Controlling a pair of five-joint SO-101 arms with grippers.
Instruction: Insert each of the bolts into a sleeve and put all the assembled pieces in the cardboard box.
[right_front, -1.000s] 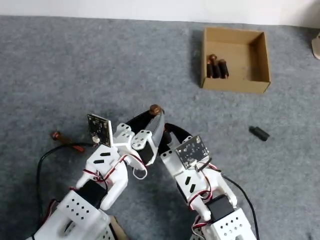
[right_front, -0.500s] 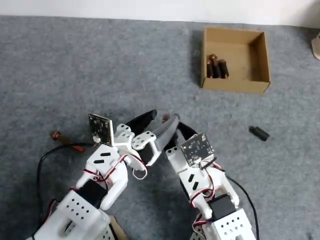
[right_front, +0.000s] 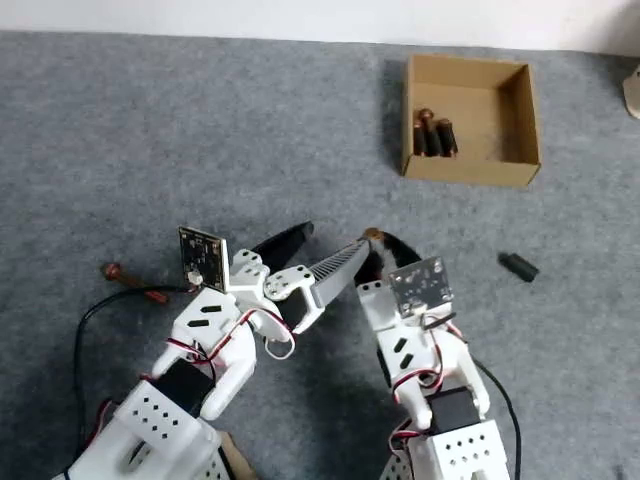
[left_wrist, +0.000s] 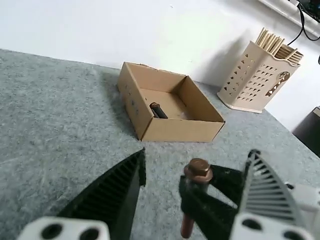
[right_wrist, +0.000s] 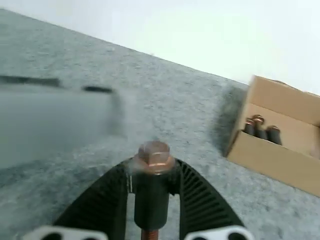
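My right gripper (right_front: 376, 246) is shut on a copper bolt in a black sleeve (right_wrist: 151, 190), held upright over the carpet; its copper head (right_front: 372, 235) shows on top. My left gripper (right_front: 335, 240) stands open just beside it, with one finger on each side of the bolt head (left_wrist: 198, 169) and neither touching. The cardboard box (right_front: 520, 110) lies at the far right and holds three assembled pieces (right_front: 433, 135). A loose black sleeve (right_front: 519, 266) lies right of the arms. A bare bolt (right_front: 115, 271) lies at the left.
In the left wrist view a perforated holder with sticks (left_wrist: 260, 75) stands beyond the box (left_wrist: 150, 120). A red and black cable (right_front: 150, 295) trails by the left arm. Grey carpet (right_front: 200, 130) stretches open between the arms and the box.
The left gripper has opened and let go of the piece. The right gripper has carried the bolt and sleeve to the right.
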